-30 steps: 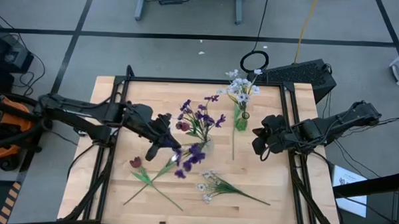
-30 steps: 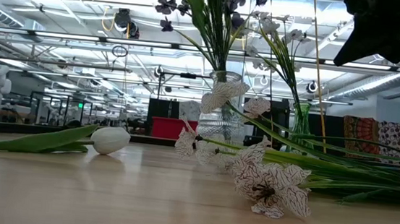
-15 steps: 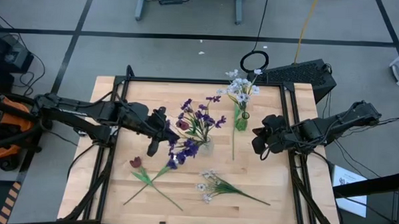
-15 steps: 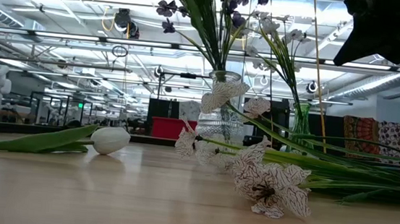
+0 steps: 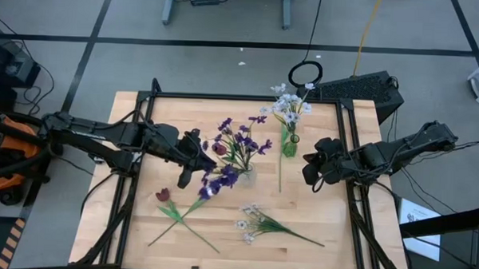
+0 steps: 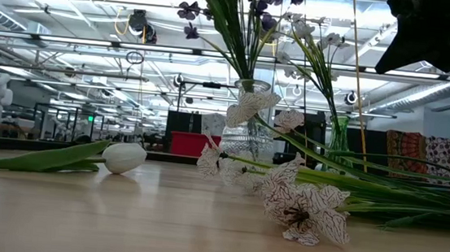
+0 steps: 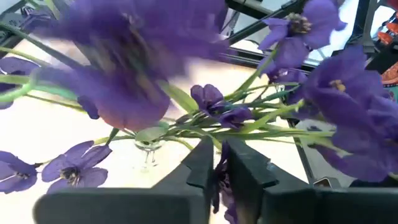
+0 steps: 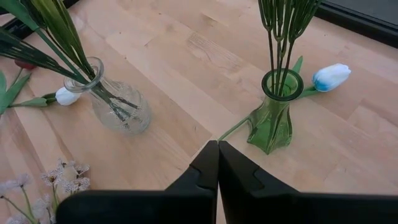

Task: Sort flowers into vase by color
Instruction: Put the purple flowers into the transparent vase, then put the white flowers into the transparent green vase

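My left gripper [image 5: 206, 161] [image 7: 216, 152] hovers left of the clear vase [image 5: 244, 173]. Its fingers stand a narrow gap apart, right below the green stems [image 7: 186, 127] of a purple sprig [image 5: 222, 178] that leans out of the vase toward it. More purple sprigs [image 5: 239, 141] stand in that vase. The green vase [image 5: 289, 144] holds pale white-blue blossoms [image 5: 288, 108]. A dark red tulip [image 5: 164, 194], a pale-blossom sprig [image 5: 256, 223] and a white tulip [image 6: 124, 156] lie on the table. My right gripper [image 5: 312, 173] [image 8: 217, 152] waits shut at the right, above the table. My left gripper comes at the purple sprig's stems [image 7: 205, 134] slanting down from the table's left, with its fingers across them. A purple bit shows in the gap between the fingertips [image 7: 200, 158]. I cannot tell whether the fingers touch the stems.
A second white tulip [image 8: 331, 76] lies behind the green vase, and a long bare stem [image 5: 280, 174] lies between the vases. The black frame rails [image 5: 135, 147] run along both table sides. There is free wood [image 5: 340, 226] at the near right.
My left gripper has swung toward the far edge and the clear vase. The purple sprig's blossoms have moved with it, from nearer the table's front toward the vase.
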Action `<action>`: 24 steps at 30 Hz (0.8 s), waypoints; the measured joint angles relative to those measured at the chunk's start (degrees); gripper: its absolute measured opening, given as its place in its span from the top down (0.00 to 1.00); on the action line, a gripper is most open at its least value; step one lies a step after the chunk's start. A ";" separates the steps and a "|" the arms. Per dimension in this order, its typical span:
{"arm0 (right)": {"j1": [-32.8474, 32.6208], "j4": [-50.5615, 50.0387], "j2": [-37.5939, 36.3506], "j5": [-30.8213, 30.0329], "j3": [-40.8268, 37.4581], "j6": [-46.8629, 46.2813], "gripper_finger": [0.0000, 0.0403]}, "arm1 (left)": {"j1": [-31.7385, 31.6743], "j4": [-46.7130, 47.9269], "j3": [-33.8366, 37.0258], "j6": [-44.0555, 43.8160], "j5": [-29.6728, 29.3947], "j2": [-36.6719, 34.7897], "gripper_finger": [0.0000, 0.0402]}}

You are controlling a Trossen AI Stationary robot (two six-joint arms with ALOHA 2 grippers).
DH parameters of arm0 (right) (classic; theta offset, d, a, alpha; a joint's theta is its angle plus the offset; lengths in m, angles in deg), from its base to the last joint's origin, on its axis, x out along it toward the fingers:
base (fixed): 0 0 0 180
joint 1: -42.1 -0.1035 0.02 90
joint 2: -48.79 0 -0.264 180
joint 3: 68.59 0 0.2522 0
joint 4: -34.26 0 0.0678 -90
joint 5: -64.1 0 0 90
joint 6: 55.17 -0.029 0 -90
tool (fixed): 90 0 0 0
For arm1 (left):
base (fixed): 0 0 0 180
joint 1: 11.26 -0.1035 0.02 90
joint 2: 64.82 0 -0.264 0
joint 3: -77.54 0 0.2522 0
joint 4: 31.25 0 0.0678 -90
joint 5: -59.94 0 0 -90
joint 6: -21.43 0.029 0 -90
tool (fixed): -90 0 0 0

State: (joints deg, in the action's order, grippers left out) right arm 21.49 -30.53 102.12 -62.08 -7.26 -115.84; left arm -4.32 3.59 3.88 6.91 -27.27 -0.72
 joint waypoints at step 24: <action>0.01 3.97 1.54 2.34 0.00 -0.03 1.00 | -2.76 22.51 3.14 -4.43 -4.65 -12.39 0.76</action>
State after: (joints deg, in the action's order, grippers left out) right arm 21.50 -26.56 103.66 -59.74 -7.26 -115.87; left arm -7.07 26.10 7.02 2.48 -31.93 -13.11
